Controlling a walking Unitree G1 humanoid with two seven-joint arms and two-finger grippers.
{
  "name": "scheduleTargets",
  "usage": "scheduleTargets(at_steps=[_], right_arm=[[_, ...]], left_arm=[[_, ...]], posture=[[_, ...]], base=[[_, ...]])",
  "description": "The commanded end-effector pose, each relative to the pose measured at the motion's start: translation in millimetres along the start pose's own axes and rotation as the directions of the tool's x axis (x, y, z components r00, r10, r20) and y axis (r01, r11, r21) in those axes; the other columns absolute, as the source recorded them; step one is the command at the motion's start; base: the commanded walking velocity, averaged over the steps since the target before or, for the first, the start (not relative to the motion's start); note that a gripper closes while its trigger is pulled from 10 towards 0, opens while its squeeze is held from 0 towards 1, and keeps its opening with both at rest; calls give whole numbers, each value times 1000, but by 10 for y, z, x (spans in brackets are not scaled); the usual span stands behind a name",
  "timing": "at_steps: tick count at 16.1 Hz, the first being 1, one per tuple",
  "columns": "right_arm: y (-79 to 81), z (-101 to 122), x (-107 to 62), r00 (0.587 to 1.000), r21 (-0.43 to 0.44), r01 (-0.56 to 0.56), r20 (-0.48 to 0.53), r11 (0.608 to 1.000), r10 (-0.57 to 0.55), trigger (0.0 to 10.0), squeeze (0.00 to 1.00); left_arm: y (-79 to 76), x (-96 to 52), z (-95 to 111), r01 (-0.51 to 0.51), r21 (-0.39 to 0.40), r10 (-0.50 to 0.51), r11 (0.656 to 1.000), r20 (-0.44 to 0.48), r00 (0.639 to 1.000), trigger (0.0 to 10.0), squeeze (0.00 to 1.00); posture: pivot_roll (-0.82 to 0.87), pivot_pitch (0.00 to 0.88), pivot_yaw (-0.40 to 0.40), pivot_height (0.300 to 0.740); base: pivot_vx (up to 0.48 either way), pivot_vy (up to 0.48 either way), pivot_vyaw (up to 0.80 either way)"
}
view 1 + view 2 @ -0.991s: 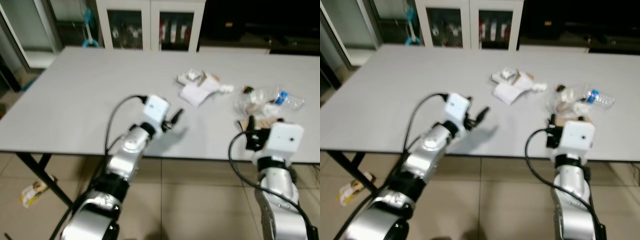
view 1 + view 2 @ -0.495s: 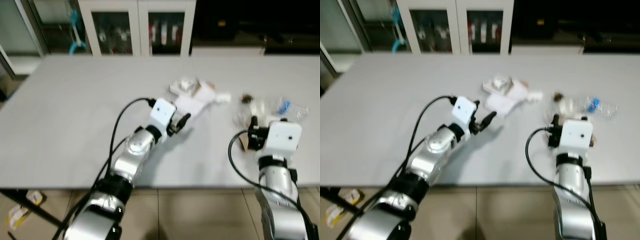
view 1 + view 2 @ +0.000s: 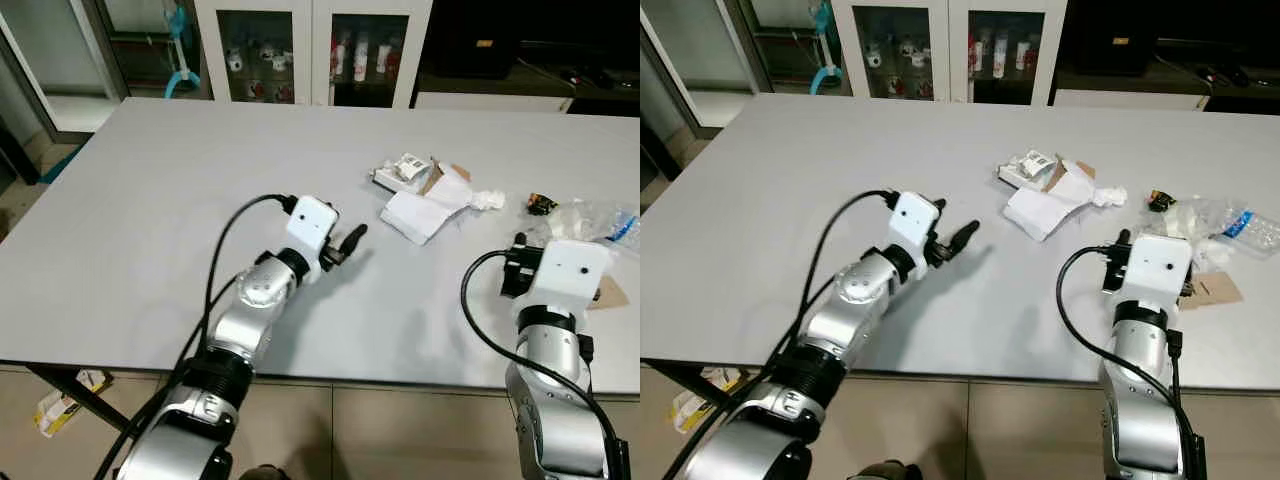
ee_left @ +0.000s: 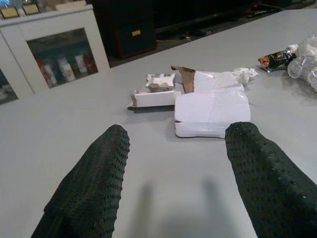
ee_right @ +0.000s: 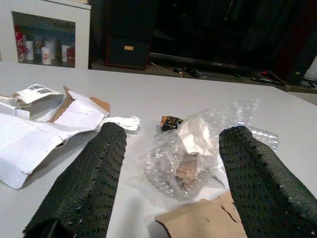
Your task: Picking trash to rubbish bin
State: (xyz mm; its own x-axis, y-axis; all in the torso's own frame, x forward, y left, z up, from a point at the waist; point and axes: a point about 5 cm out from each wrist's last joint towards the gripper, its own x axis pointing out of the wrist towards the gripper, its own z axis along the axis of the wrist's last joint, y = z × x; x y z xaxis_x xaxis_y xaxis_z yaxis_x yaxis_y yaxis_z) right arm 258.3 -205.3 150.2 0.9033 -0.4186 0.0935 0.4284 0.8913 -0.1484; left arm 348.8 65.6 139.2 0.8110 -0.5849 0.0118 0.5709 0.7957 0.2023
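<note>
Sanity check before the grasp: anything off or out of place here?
Yes. Torn white packaging with a ripped brown flap lies strewn on the grey table, with crumpled clear plastic near the right gripper. More litter lies on the floor under the table. Both grippers are open, holding nothing.

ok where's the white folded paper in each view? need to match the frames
Left eye: paper, right of centre on the table, ahead of the left gripper.
Right eye: paper, same spot, a bit further left.
Left wrist: paper, centre, beyond the open fingers.
Right wrist: paper, at the left edge.
Shared landmark: the torn brown cardboard touching the paper's far side.
</note>
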Motion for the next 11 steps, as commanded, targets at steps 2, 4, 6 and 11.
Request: scheduleTargets(at_steps=[2,4,6,11], right_arm=[[-52,-29,52,998,7,61,-35,998,-61,10000,0],[-90,-81,90,991,23,109,-80,994,-107,10000,0],[-116,-135,162,983,21,133,-132,991,-129,10000,0],[-250,-225,397,968,74,169,-202,983,-152,10000,0]], left_arm=[[46,-49,-3,-2,6,2,1000,-11,1000,10000,0],[85,-88,7,1,16,-1,1000,-14,1000,10000,0],[96,-129,-3,14,23,-14,1000,-25,1000,10000,0],[99,-191,-22,30,30,-28,999,-46,999,10000,0]], posture=[[170,117,6,740],[187,147,17,740],[200,168,25,740],[210,178,30,740]], base=[[0,0,0],[0,0,0],[0,0,0],[0,0,0]])
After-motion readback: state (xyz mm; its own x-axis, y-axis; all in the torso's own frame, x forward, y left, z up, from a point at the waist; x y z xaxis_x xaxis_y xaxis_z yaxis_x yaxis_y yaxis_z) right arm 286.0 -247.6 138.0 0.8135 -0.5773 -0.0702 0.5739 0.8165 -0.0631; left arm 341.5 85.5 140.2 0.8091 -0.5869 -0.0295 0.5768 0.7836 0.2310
